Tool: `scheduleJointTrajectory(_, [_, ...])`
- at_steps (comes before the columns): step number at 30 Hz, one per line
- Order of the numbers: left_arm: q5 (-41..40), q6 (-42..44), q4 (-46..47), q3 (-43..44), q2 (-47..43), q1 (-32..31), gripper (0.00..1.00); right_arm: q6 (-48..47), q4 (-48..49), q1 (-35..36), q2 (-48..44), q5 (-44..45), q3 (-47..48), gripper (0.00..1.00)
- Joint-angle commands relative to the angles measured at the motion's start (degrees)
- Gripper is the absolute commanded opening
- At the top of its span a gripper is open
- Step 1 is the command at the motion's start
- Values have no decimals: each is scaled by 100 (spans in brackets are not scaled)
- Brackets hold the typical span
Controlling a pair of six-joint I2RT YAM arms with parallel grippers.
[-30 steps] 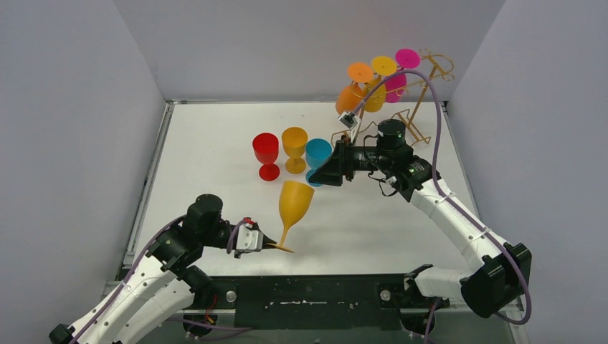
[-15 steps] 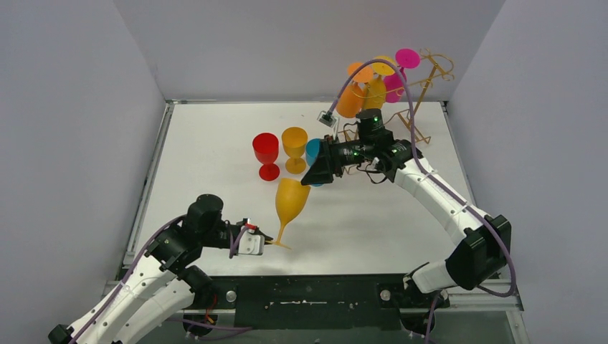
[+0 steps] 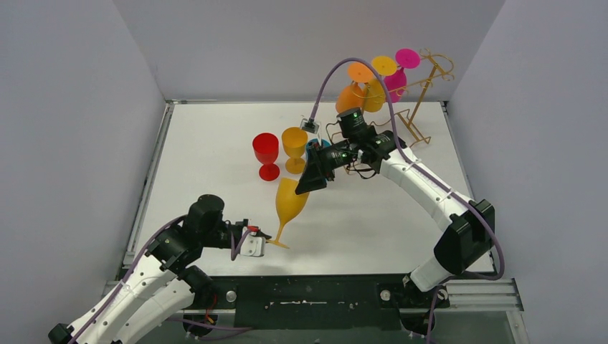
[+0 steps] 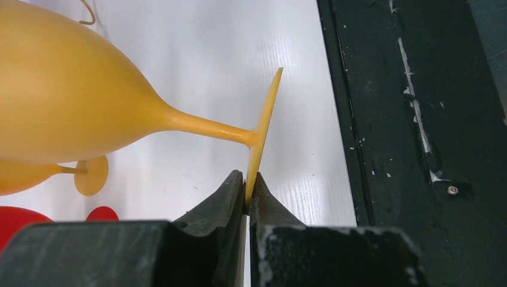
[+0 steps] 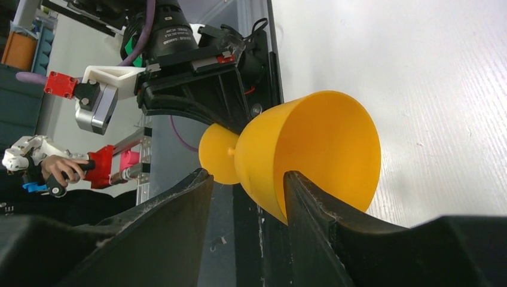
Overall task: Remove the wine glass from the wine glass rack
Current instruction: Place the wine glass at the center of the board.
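Near six o'clock, left gripper (image 3: 265,244): we see it pinching the foot of the wine glass (image 3: 292,201).
Right gripper (image 3: 312,179): spread astride the bowl.
Wine glass rack (image 3: 423,92): one o'clock, well apart.

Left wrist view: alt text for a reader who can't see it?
The left gripper, jaws shut, pinches the rim of the foot of a yellow-orange wine glass held sideways above the white table, bowl to the left. Behind it show parts of another yellow glass and a red glass; a black frame runs down the right.
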Motion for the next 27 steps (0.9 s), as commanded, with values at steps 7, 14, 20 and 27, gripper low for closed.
scheduleJointTrajectory(7, [-125,131,-28,149,15,-32,0,-383,-367,31,112,-619,438,38])
scheduleJointTrajectory(14, [-89,95,-46,130,-19,-22,0,-357,-307,70,56,-762,367,16])
scheduleJointTrajectory(20, [-112,-177,71,-39,-118,-27,0,-65,139,165,-86,-684,117,1])
scheduleJointTrajectory(27, [-103,-457,117,-90,-320,-25,0,29,301,195,-237,-507,33,0])
